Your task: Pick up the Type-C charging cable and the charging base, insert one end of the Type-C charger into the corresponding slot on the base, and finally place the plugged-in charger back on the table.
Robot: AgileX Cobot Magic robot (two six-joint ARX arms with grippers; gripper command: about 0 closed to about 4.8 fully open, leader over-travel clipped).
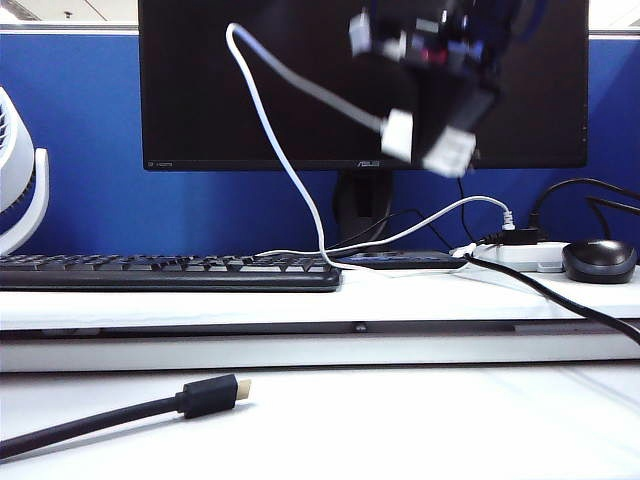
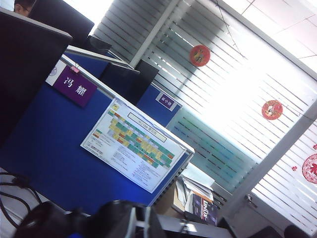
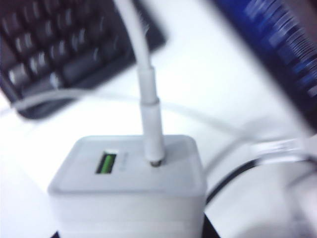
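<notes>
Blurred against the monitor (image 1: 250, 90), cable (image 3: 148, 114) is seen plugged into base (image 3: 129, 188). Right gripper (image 1: 425, 140) clasps base; left gripper unseen, state unclear.

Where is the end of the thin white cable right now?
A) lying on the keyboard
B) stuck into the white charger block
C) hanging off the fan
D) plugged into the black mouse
B: in the right wrist view the white cable has its plug standing in a slot on the face of the white charger block, beside the green port, up above the table.
</notes>
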